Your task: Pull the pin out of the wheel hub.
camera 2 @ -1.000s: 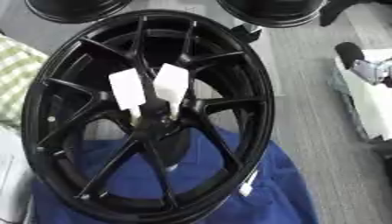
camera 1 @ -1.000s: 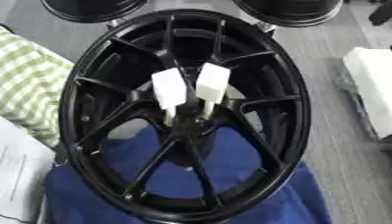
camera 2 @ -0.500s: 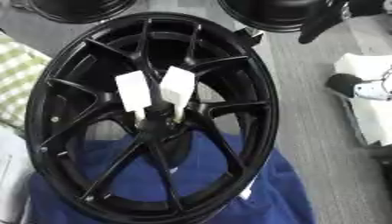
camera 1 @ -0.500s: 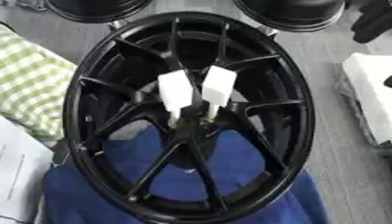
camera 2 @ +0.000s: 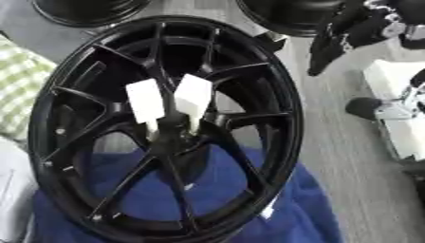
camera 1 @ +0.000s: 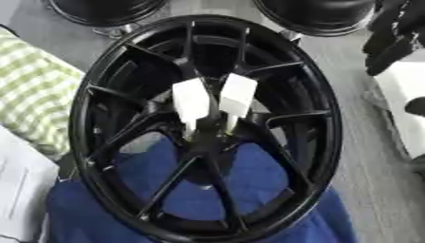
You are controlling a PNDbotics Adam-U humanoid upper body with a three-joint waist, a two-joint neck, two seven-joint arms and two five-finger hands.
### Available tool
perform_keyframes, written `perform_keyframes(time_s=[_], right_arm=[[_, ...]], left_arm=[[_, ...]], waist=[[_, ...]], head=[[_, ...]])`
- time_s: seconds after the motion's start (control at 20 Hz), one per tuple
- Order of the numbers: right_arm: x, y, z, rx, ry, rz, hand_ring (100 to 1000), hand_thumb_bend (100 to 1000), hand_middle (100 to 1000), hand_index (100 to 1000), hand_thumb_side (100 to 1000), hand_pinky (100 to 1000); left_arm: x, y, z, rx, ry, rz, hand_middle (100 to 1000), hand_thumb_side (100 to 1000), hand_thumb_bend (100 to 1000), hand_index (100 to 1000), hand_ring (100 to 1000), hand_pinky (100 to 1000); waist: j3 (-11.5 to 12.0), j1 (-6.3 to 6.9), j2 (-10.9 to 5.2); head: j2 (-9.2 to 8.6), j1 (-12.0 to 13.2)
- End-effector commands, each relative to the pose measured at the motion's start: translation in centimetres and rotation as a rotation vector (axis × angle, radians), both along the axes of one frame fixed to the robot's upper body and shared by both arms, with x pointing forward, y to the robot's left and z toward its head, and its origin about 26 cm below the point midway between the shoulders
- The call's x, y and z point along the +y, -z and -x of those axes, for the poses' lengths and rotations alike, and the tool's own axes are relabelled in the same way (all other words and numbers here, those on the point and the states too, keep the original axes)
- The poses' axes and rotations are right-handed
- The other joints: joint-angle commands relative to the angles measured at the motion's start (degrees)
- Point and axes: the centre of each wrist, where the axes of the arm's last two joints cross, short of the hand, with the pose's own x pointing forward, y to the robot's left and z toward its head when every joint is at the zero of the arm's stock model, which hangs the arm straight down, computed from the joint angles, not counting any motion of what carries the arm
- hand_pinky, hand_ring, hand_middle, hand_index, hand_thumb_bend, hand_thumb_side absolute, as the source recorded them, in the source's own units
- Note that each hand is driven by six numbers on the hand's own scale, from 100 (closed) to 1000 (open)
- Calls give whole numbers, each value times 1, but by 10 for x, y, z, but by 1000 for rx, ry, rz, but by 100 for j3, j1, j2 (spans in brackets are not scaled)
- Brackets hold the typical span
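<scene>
The black wheel hub (camera 1: 207, 128) stands tilted on a blue cloth (camera 1: 199, 209). Two white pins (camera 1: 214, 100) project from its centre. The right robot hand (camera 2: 353, 33) is above and right of the hub, fingers relaxed and holding nothing; it was already partly in view one second earlier. It should descend centrally, pinch one pin, and pull along its axis. No left robot hand shows.

Colours and patterns at my work surface.
The wheel hub (camera 1: 207, 128) before me is black all over. Two white pins (camera 1: 192, 102) stand at its centre. Blue cloth (camera 1: 249, 190) lies under its near part. At left, a green-and-white checked fabric (camera 1: 33, 95). My right hand (camera 2: 357, 33), far right, is black with silver parts. The floor (camera 2: 348, 152) is grey.
</scene>
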Motion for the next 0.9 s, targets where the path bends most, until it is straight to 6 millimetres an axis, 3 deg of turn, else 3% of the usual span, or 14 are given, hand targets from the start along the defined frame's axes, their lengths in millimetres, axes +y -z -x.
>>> perform_keyframes(time_s=[0.05,0.6,0.9], right_arm=[[7,-9,2,4,-49,76,786,230,704,801,289,878],[39,-18,-9,46,-111,57,787,205,705,817,306,886],[48,-22,-22,68,-147,62,801,259,728,851,307,897]], left_arm=[[1,-9,1,-25,5,-16,549,722,104,733,616,712],[1,-8,1,-17,-2,2,548,740,100,730,616,712],[4,-10,2,-22,-34,24,547,721,111,728,616,712]], waist=[[29,-8,-77],[237,-85,-56],[331,-127,-45]], head=[[-25,-56],[-3,-205],[63,-313]])
